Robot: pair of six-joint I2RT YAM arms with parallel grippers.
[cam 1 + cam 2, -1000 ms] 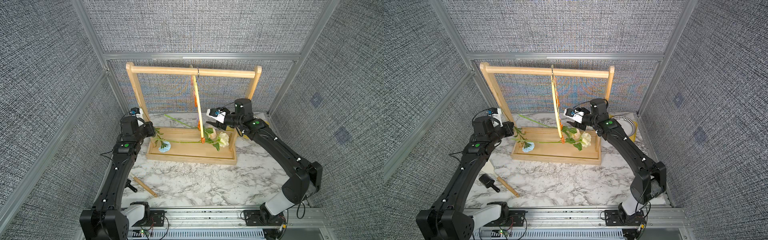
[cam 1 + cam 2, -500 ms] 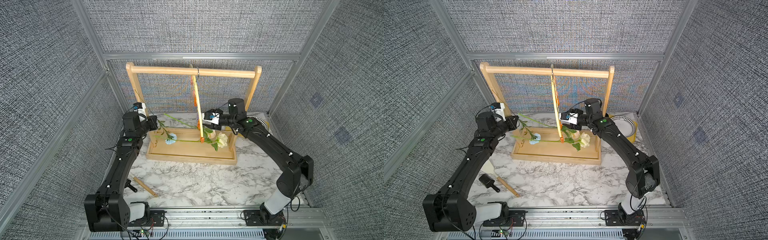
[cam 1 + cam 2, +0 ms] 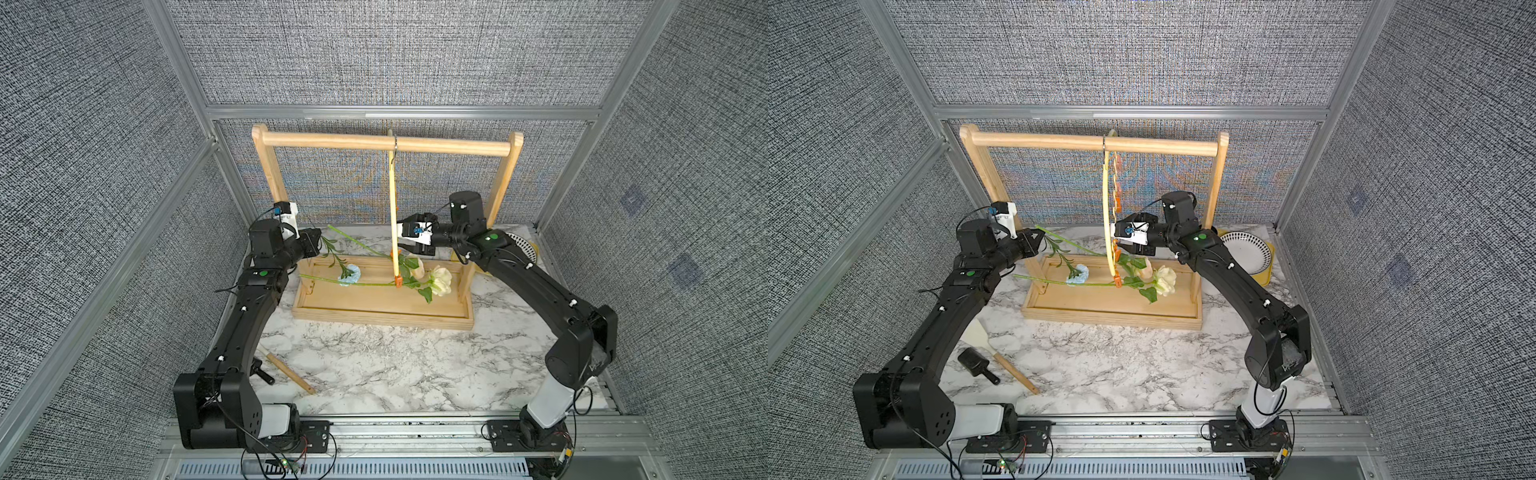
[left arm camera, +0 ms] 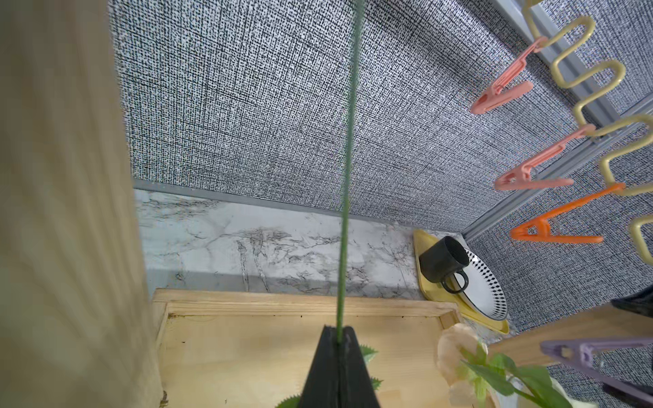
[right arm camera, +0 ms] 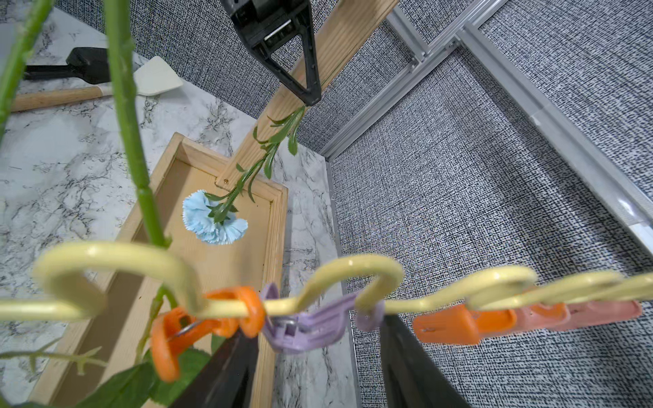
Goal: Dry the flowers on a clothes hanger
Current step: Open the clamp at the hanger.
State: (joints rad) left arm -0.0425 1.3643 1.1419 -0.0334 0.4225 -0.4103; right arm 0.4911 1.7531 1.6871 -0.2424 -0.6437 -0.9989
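Left fingers (image 4: 323, 378) tight around blue flower stem (image 4: 348, 176)

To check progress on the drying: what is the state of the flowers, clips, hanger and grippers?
blue flower: hangs head down, unclipped.
cream rose: stem in an orange clip.
peach rose: seemingly clipped too.
purple clip: empty.
clothes hanger: hooked on the wooden rack.
left gripper: shut on the blue flower's stem.
right gripper: open, astride the purple clip.

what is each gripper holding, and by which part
Left gripper pinches the blue flower mid-stem; right gripper straddles the purple clip, grip unclear.
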